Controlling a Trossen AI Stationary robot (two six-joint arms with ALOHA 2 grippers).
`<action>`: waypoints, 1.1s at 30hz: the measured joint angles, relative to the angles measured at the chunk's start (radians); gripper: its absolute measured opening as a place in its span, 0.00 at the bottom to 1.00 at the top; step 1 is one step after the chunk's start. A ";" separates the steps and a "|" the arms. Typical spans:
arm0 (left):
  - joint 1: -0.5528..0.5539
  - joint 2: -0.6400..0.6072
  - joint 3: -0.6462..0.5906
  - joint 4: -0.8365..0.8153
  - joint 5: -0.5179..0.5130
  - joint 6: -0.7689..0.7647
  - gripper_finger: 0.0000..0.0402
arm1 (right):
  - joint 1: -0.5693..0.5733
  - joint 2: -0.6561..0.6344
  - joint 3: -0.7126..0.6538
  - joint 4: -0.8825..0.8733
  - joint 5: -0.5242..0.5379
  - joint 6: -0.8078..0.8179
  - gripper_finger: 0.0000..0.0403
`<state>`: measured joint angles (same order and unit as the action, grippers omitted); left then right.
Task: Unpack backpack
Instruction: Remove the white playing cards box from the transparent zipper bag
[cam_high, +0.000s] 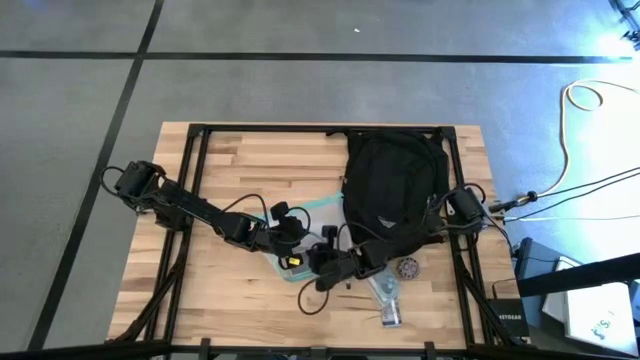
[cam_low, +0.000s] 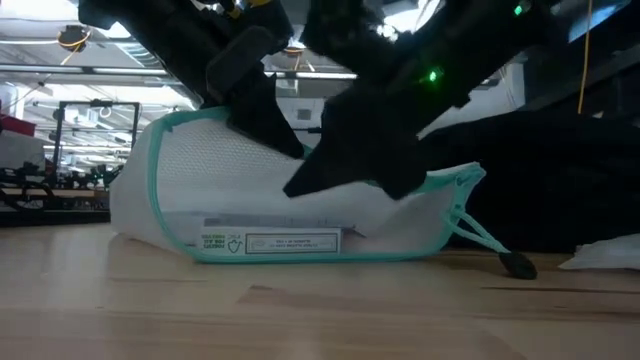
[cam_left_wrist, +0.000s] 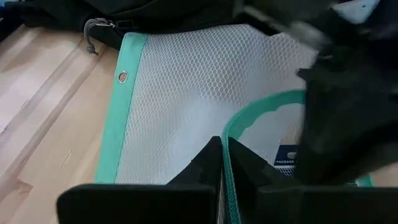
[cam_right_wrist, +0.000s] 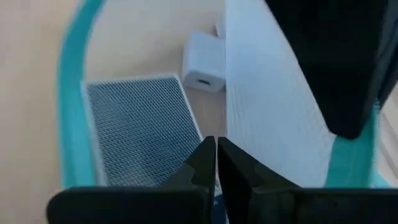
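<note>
Mesh pouch (cam_low: 290, 215), beside backpack (cam_high: 392, 185), on counter (cam_high: 230, 160).
Left end effector (cam_left_wrist: 222, 163) is pinching its teal edge; right end effector is empty, at the mouth.

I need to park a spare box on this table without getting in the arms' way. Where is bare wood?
Bare wood: the far-left stretch behind the left arm, beside the large black fabric backpack, and the near-left corner. Crowded: the near middle, where the left gripper pinches the clear teal-edged mesh pouch and the empty right gripper is at its mouth, with small items just right of them.

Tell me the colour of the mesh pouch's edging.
Teal, around the white mesh pouch; the left wrist view shows it best.
</note>
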<state>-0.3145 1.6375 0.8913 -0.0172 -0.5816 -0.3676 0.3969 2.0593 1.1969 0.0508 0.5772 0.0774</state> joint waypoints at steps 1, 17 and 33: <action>0.000 0.000 0.000 0.001 0.000 0.000 0.00 | -0.002 0.004 0.000 -0.001 -0.001 -0.023 0.00; -0.001 -0.002 0.000 0.000 0.014 0.008 0.00 | -0.043 0.146 0.116 0.064 -0.011 -0.300 0.00; 0.000 -0.003 0.000 -0.015 0.019 -0.002 0.00 | -0.039 0.152 0.156 0.006 -0.104 -0.270 0.00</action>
<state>-0.3149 1.6344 0.8909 -0.0320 -0.5625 -0.3697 0.3575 2.2115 1.3525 0.0570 0.4730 -0.1930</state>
